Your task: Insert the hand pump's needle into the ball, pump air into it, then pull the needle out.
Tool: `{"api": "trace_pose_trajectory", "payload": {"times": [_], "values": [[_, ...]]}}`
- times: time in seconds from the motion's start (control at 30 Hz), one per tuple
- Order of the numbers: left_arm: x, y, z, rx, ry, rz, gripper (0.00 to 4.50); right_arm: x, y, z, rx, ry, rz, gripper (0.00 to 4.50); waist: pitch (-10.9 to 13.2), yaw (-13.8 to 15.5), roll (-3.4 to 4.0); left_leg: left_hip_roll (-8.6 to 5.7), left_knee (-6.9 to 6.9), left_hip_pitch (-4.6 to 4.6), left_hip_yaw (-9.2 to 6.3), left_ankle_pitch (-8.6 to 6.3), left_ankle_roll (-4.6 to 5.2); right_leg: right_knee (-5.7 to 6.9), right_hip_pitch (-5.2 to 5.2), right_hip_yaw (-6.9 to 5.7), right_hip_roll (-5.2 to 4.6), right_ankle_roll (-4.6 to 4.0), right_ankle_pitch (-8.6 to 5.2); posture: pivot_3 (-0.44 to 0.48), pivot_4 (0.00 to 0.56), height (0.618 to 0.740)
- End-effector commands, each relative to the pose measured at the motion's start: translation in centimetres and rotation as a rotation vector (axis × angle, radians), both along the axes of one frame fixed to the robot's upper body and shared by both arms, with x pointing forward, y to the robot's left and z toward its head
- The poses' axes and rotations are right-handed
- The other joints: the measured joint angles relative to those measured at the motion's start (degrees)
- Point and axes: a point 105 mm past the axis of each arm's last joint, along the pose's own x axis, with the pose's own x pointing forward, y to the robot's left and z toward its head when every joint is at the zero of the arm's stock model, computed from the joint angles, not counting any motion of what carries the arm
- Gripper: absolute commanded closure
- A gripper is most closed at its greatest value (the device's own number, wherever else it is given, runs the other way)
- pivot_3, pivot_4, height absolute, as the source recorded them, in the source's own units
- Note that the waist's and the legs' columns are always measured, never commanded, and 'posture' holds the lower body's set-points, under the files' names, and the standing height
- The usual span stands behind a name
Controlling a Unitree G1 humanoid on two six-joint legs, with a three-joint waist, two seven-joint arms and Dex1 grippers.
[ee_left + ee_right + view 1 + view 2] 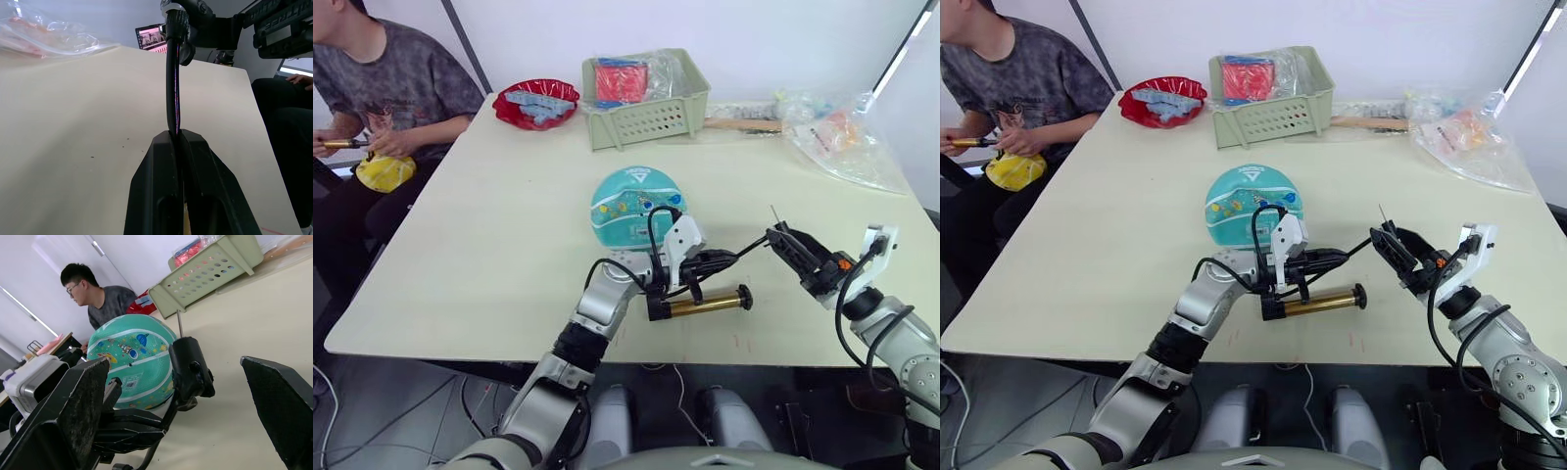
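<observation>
Needle (773,214) not yet in the ball (635,206); left gripper (690,266) jaws clamp the hose (172,83), right gripper (790,245) jaws wide around the needle's fitting.

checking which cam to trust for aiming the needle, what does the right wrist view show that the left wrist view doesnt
Right wrist view: the needle inside the open right gripper, the teal ball behind it, a green basket. Left wrist view: the left gripper shut on the black hose, a plastic bag. Both: that hose and the table.
</observation>
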Motion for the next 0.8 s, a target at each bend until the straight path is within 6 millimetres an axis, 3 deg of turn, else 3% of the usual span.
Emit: {"api": "trace_pose_trajectory", "payload": {"times": [0.03,0.13,0.27,0.53,0.8], "values": [[-0.42,-0.38,1.04,-0.035,-0.040,-0.027,4.50,-0.22,-0.08,1.02,-0.007,-0.045,0.007,0.56,0.0,-0.2,0.00,0.00,0.00,0.00,0.02,0.00,0.00,-0.01,0.00,0.02,0.00,0.01,0.00,0.000,0.150,0.738],[-0.47,-0.45,0.96,-0.034,-0.040,-0.028,4.50,-0.30,0.08,0.84,-0.016,-0.040,0.018,1.93,0.0,-0.2,0.00,-0.01,0.00,0.01,0.11,-0.01,0.02,-0.04,0.00,0.11,-0.01,0.05,-0.02,0.000,0.150,0.738],[-0.52,-0.56,0.99,-0.036,-0.039,-0.029,4.50,-0.30,0.21,0.83,-0.016,-0.038,0.023,4.18,0.0,-0.2,0.00,-0.01,0.00,0.06,0.41,-0.13,0.21,-0.15,-0.08,0.46,0.00,0.10,0.00,0.000,0.150,0.738],[-0.64,-0.63,0.86,-0.035,-0.037,-0.032,4.50,-0.32,0.37,0.56,-0.027,-0.024,0.030,4.17,0.0,-0.3,-0.01,-0.59,0.00,0.06,0.26,-0.42,0.66,-0.14,-0.63,1.72,0.14,0.49,0.20,0.000,0.150,0.738],[-0.82,-0.56,0.60,-0.033,-0.027,-0.038,4.50,-0.16,0.21,0.51,-0.044,-0.026,0.021,4.17,0.0,-0.5,-0.01,-1.15,0.11,0.10,0.40,-0.74,1.18,-0.69,-0.88,3.31,0.14,1.43,0.72,0.000,0.150,0.738]]}}
